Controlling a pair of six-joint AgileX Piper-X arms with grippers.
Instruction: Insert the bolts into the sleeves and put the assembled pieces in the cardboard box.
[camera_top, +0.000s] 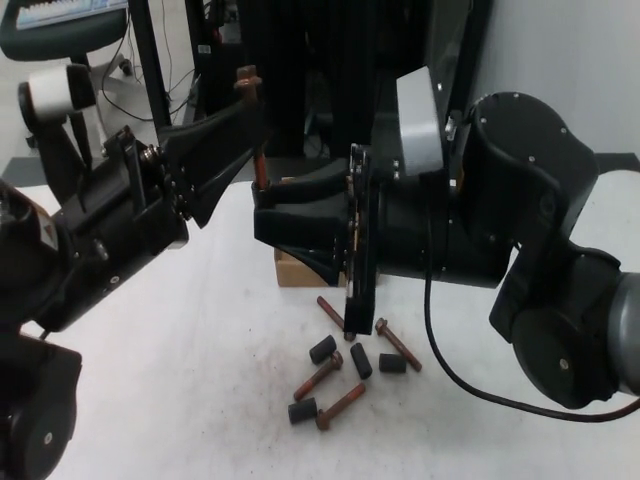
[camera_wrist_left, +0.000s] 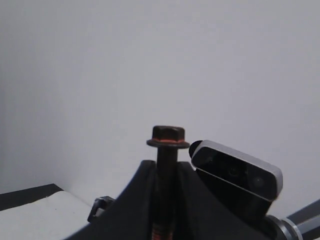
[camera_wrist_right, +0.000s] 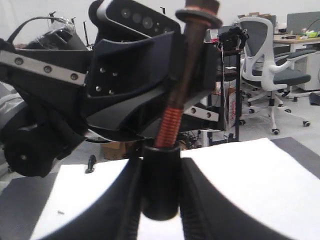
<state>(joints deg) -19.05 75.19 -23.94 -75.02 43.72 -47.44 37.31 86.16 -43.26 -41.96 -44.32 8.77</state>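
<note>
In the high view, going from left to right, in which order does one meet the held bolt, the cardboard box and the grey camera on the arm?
bolt → cardboard box → camera

No word, number or sign can be read anywhere. A small red-and-white sticker (camera_top: 40, 237) sits on the black housing of the left arm (camera_top: 100, 240), but its print is too small to make out. In the room behind, the right wrist view shows a brown cardboard carton (camera_wrist_right: 233, 106) with red marks on its side, too blurred to tell as letters. A light keyboard (camera_top: 60, 12) at the far edge of the high view carries rows of keys, likewise illegible.
</note>
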